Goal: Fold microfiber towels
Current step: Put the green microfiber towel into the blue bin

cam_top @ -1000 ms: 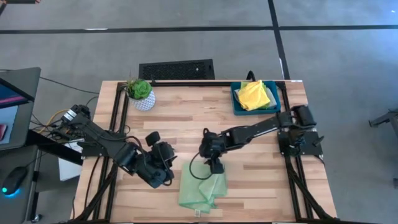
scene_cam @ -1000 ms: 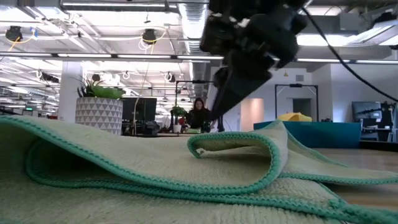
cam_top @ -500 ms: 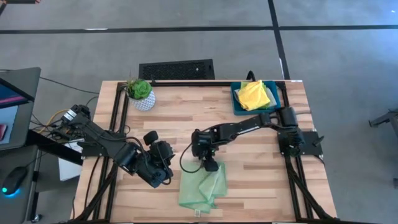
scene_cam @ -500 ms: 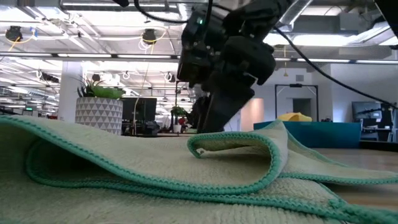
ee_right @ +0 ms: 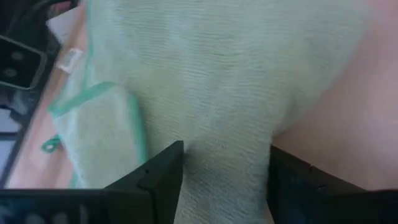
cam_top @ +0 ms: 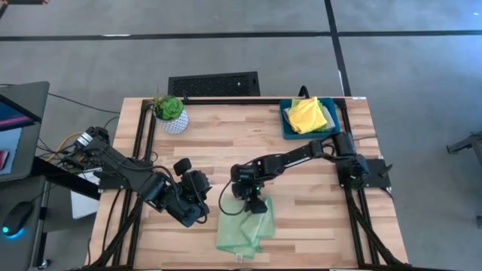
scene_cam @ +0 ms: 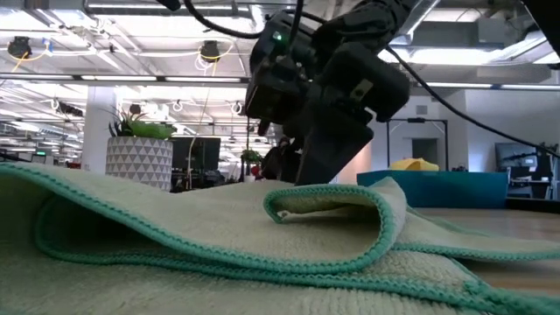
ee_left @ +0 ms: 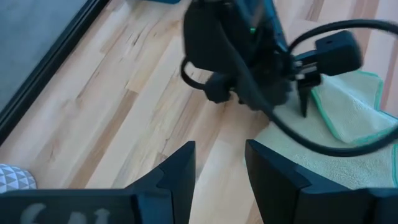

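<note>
A pale green towel (cam_top: 245, 227) with a teal hem lies rumpled near the table's near edge, one edge doubled over in a fold (scene_cam: 337, 206). My right gripper (cam_top: 254, 205) slants down over the towel's far edge, open, a finger on either side of a strip of cloth (ee_right: 225, 143). My left gripper (cam_top: 202, 209) hangs open above bare wood just left of the towel, with nothing between its fingers (ee_left: 180, 174). A yellow towel (cam_top: 307, 114) lies in the teal tray (cam_top: 286, 124) at the far right. My right gripper comes at the towel's far edge (ee_right: 224, 168) slanting down from the table's far side, its open fingers (ee_right: 163, 180) astride the cloth. Whether the fingertips touch the cloth I cannot tell. The towel lies rumpled on the table.
A potted plant (cam_top: 169, 111) stands at the far left corner. Bare wood stretches between the plant, the tray and the towel. The black frame rails (cam_top: 143, 150) run along both table sides.
My right gripper has come down and a little toward the table's left and near edges, tipping as it went, and now stands low over the pale green towel's far edge. The towel has kept its shape.
</note>
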